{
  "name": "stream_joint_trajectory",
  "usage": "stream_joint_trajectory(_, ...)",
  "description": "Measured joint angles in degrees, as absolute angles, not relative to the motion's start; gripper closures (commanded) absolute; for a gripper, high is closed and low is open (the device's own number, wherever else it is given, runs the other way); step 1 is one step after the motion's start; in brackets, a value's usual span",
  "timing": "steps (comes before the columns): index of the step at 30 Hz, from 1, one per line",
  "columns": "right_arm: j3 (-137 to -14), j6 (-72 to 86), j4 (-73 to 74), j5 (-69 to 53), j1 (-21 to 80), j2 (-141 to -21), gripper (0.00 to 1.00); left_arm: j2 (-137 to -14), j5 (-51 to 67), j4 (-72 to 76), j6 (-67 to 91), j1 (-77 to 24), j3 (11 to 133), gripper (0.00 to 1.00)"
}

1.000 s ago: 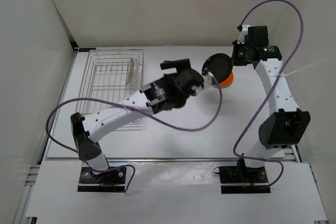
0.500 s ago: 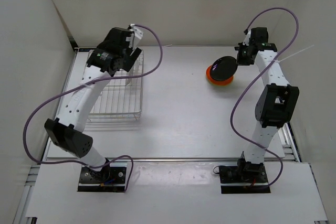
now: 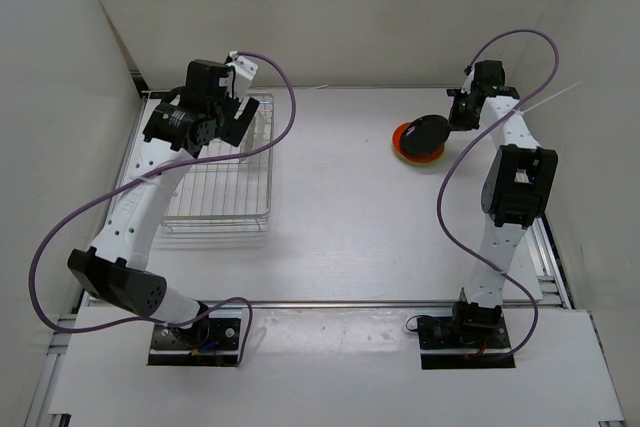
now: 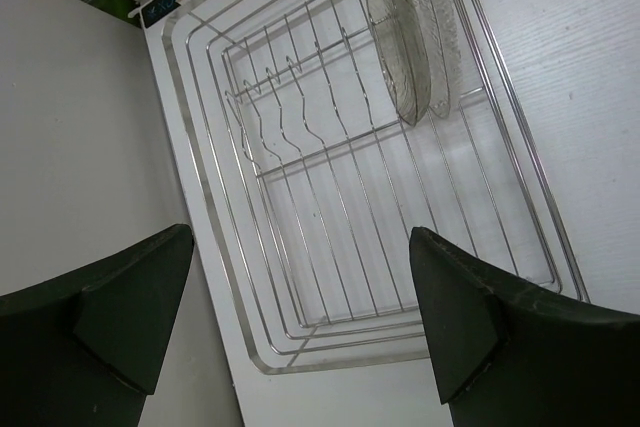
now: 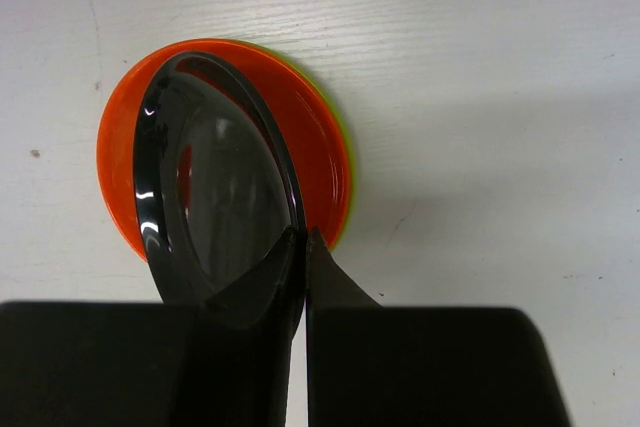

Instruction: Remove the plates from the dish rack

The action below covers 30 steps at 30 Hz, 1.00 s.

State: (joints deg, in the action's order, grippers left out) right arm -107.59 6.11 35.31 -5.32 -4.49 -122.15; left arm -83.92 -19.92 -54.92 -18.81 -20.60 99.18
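The dish rack (image 3: 215, 187) sits at the left of the table. In the left wrist view the rack (image 4: 330, 237) holds two clear plates (image 4: 400, 42) standing on edge at its far end. My left gripper (image 3: 232, 119) hovers open and empty above the rack, fingers (image 4: 480, 317) wide apart. My right gripper (image 3: 457, 113) is shut on the rim of the black plate (image 5: 215, 197), held tilted just over the orange-red plate (image 5: 310, 137). A lime green plate shows only as an edge (image 5: 349, 187) under the orange one. This stack (image 3: 408, 147) lies at the back right.
White walls stand close on the left, back and right. The rack nearly touches the left wall (image 4: 80, 127). Purple cables loop from both arms.
My left arm swung from the table's middle back over the dish rack, open. My right arm kept the black plate and lowered it over the orange plate.
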Motion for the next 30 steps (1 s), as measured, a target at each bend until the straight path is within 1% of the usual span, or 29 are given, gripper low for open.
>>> stream_joint_trajectory(3,-107.68,6.35,35.07,-5.34,-4.49,-122.87,0.99,-83.94,-19.51,-55.70,-18.70,-20.29,98.85,0.00)
stream_joint_trajectory(5,-108.12,6.50,34.87,-5.34,-4.49,-123.24,0.95,-83.92,-19.40,-55.94,-18.57,-20.16,98.61,0.00)
stream_joint_trajectory(6,-108.33,6.61,34.76,-5.32,-4.49,-123.35,0.95,-83.90,-19.40,-55.77,-18.55,-20.10,98.19,0.00)
stream_joint_trajectory(9,-108.84,6.85,34.44,-5.32,-4.49,-123.39,0.90,-83.85,-19.22,-55.94,-18.52,-20.03,96.88,0.00)
stream_joint_trajectory(10,-109.12,6.94,34.44,-5.32,-4.49,-123.52,0.87,-83.85,-19.16,-55.99,-18.52,-20.03,96.47,0.00)
stream_joint_trajectory(16,-109.86,7.11,34.17,-5.30,-4.49,-124.64,0.87,-83.64,-18.79,-55.86,-17.85,-19.53,94.91,0.00)
stream_joint_trajectory(22,-109.86,7.14,34.20,-5.28,-4.51,-125.75,0.84,-83.24,-18.41,-55.75,-16.84,-18.76,92.33,0.00)
stream_joint_trajectory(25,-109.86,7.11,34.20,-5.32,-4.51,-125.75,0.79,-83.15,-18.26,-55.81,-16.56,-18.74,92.18,0.00)
stream_joint_trajectory(26,-109.86,7.09,34.17,-5.32,-4.49,-125.75,0.77,-83.09,-18.17,-55.75,-16.47,-18.74,92.18,0.00)
stream_joint_trajectory(27,-109.86,7.09,34.17,-5.32,-4.51,-125.75,0.71,-83.00,-18.15,-55.72,-16.40,-18.74,92.18,0.00)
stream_joint_trajectory(29,-109.86,7.11,34.20,-5.32,-4.51,-125.75,0.68,-82.87,-18.02,-55.66,-16.21,-18.57,92.18,0.00)
stream_joint_trajectory(30,-109.86,7.07,34.20,-5.45,-4.51,-125.75,0.63,-82.81,-17.89,-55.66,-16.14,-18.52,92.18,0.00)
